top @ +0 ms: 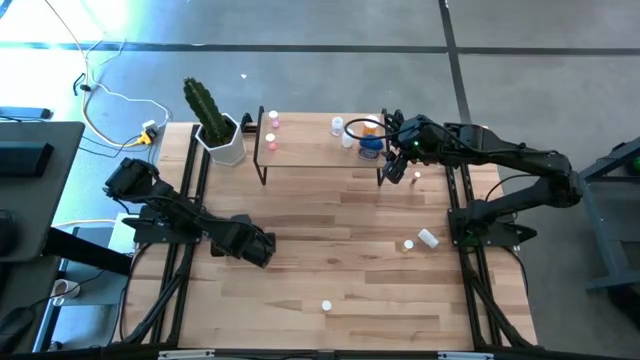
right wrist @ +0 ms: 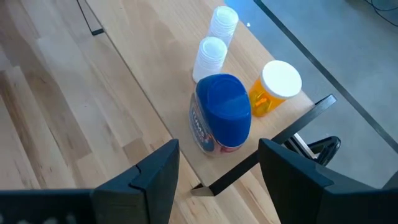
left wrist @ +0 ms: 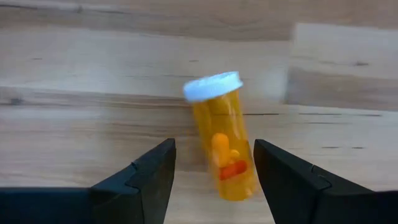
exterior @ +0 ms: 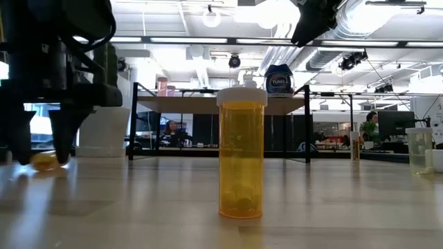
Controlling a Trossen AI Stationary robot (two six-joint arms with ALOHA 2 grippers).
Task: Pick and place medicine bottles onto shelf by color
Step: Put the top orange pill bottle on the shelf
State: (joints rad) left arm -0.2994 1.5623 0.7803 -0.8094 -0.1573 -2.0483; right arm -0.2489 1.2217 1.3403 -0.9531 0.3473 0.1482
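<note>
The left gripper [left wrist: 214, 180] sits low over the counter [top: 340, 260], its fingers [left wrist: 146, 180] spread on either side of an orange bottle [left wrist: 221, 137] lying tilted on the wood, not gripping it. The right gripper [right wrist: 217, 180] hovers above the shelf [top: 310, 152] at its right end, fingers spread and empty, over the blue bottle [right wrist: 221, 121], which stands beside two clear bottles [right wrist: 211, 56] and an orange white-capped bottle [right wrist: 277, 87].
</note>
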